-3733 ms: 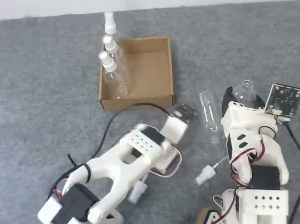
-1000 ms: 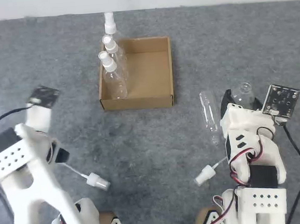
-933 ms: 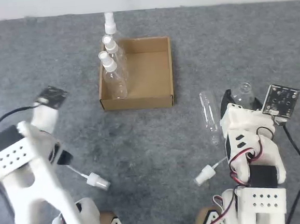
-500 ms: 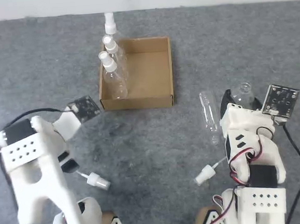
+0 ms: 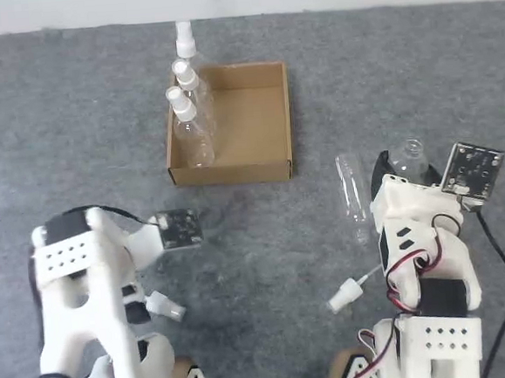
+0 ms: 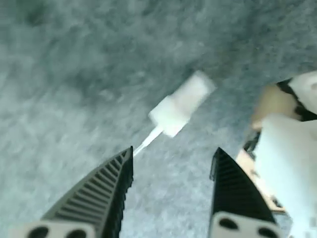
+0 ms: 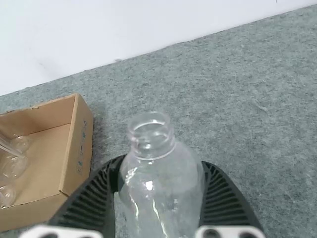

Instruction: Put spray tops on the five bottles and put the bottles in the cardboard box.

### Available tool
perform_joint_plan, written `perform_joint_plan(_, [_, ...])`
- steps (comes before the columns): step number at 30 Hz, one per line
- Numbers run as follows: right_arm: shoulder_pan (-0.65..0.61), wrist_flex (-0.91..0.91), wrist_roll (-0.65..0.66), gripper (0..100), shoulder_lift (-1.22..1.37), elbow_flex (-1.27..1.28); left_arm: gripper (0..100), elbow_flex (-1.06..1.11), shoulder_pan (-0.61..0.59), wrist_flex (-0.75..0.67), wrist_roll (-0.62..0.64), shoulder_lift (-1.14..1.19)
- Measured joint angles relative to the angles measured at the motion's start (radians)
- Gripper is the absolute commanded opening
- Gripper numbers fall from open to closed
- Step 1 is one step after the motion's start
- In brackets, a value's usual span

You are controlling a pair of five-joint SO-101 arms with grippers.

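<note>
The cardboard box (image 5: 247, 119) holds three capped bottles (image 5: 192, 131) along its left wall. My right gripper (image 5: 406, 170) is shut on an upright clear bottle (image 7: 157, 171) whose neck has no top. Another uncapped bottle (image 5: 351, 187) lies on the mat just left of it. One spray top (image 5: 346, 297) lies near the right arm's base. A second spray top (image 5: 166, 307) lies by the left arm. In the left wrist view my left gripper (image 6: 173, 151) hovers open just above this spray top (image 6: 181, 103), its tube pointing toward the fingers.
Grey mat (image 5: 265, 240) covers the table. The left arm's wrist camera board (image 5: 179, 230) hangs in front of the box. The box's corner (image 7: 74, 139) shows in the right wrist view, beyond the held bottle.
The left arm has swung from the far left edge inward and now sits over the left spray top. The right arm and its bottle have stayed still.
</note>
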Motion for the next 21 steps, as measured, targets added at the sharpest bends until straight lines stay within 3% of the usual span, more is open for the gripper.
perform_joint_plan(15, [0.0, 0.0, 0.0, 9.1, 0.0, 0.0, 24, 0.206, 0.063, -0.273, 0.018, 0.0])
perform_joint_plan(21, [0.0, 0.0, 0.0, 9.1, 0.0, 0.0, 19, 0.252, 0.086, -0.377, 0.057, -0.003])
